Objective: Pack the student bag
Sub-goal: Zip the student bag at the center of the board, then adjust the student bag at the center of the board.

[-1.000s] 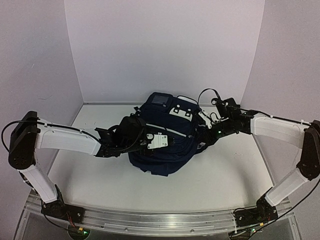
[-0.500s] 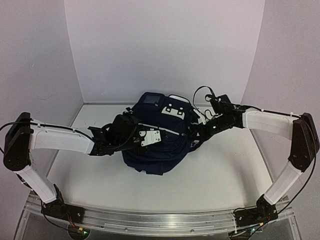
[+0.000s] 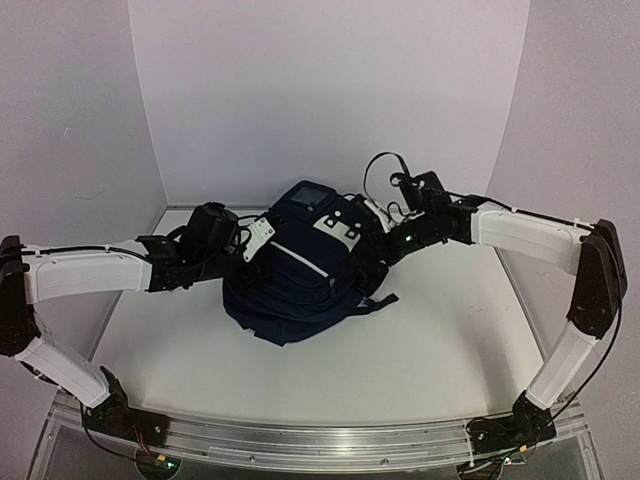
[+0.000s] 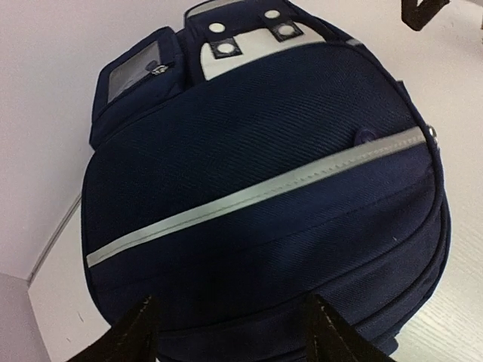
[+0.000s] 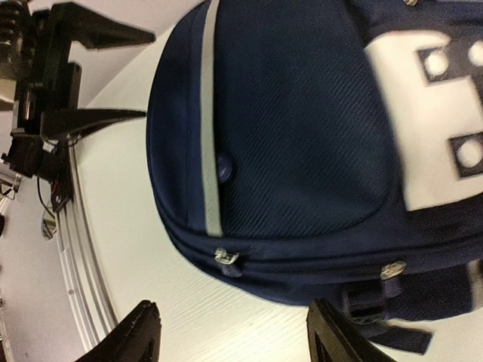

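The left hand (image 4: 230, 313) and the right hand (image 5: 232, 309) are both spread wide, one on each side of the student bag (image 3: 290, 295).

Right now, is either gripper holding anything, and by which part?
Nothing is held. The left gripper and the right gripper both stand open beside the student bag, closed on no part of it.

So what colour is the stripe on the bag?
Pale grey stripe, clearest from the left wrist.

Pale lilac walls (image 3: 330, 90), white tabletop (image 3: 450, 345)
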You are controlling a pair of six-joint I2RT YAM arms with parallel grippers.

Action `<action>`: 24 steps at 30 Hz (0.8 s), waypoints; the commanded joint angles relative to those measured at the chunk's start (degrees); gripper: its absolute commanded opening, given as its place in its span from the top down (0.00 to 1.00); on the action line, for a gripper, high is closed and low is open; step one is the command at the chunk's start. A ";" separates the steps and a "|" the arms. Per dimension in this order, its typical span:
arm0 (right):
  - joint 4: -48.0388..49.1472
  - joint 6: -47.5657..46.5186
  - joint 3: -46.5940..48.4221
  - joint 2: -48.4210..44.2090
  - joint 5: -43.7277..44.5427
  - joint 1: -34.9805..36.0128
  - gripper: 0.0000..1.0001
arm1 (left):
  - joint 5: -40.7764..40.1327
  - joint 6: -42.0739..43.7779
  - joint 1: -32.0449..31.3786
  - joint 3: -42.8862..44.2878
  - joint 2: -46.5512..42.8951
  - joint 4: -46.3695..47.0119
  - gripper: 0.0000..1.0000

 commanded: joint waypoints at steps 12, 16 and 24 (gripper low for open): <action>-0.15 5.00 26.28 17.89 10.95 -14.15 0.02 | 2.59 -55.82 0.15 0.70 -4.88 -0.81 0.00; -0.23 5.64 35.39 26.13 11.38 -15.78 0.02 | 3.66 -62.69 0.18 1.14 -0.59 1.46 0.00; -2.94 3.73 48.02 40.99 4.65 -18.90 0.07 | 4.33 -70.78 0.35 4.76 8.37 1.28 0.00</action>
